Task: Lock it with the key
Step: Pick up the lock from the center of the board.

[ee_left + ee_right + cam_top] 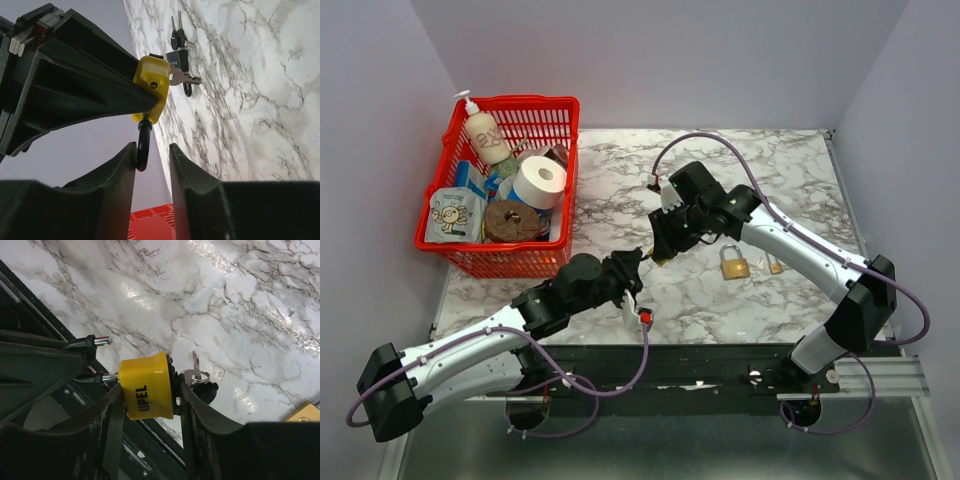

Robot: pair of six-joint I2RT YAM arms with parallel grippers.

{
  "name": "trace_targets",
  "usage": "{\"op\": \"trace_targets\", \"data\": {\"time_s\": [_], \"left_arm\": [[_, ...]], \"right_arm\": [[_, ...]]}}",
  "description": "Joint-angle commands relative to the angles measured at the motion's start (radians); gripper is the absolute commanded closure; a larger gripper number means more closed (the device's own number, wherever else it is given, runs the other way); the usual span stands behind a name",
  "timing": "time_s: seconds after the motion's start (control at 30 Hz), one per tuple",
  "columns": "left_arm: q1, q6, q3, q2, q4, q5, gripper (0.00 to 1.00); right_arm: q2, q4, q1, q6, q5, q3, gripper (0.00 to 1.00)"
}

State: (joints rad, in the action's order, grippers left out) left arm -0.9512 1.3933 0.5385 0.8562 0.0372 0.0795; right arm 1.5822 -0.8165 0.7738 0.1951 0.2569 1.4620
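Observation:
A yellow padlock [147, 392] marked OPEL sits between the fingers of my right gripper [150, 387], which is shut on its body and holds it above the marble table [770, 170]. A key [182, 78] sticks in its keyhole, with a ring and a plain silver key hanging from it. The black-coated shackle [143, 145] stands swung out, one bare steel end [101, 341] free. It hangs between the fingers of my left gripper [152, 147], touching one finger [122, 160]. The left jaws stand wider than the shackle. In the top view both grippers [638, 262] [662, 250] meet near the table's middle.
A brass padlock [735, 264] and a smaller one [775, 265] lie on the table right of the grippers. A red basket [440, 240] with a bottle, a white roll and other items stands at the left. The table's front edge runs well below the grippers.

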Motion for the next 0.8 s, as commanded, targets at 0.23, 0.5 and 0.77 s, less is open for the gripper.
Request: {"op": "trace_targets", "data": {"time_s": [0.23,0.5,0.77], "left_arm": [[-0.008,-0.023,0.029,0.023,-0.033,-0.040,0.72],[-0.008,-0.033,0.043,0.023,-0.011,-0.050,0.94],[-0.006,-0.079,0.044,-0.052,0.045,0.019,1.00]], "right_arm": [[-0.041,0.030,0.024,0.015,0.039,0.008,0.99],[-0.047,0.030,0.028,0.001,0.057,0.003,0.99],[-0.085,0.017,0.012,-0.092,0.044,0.011,0.00]]}}
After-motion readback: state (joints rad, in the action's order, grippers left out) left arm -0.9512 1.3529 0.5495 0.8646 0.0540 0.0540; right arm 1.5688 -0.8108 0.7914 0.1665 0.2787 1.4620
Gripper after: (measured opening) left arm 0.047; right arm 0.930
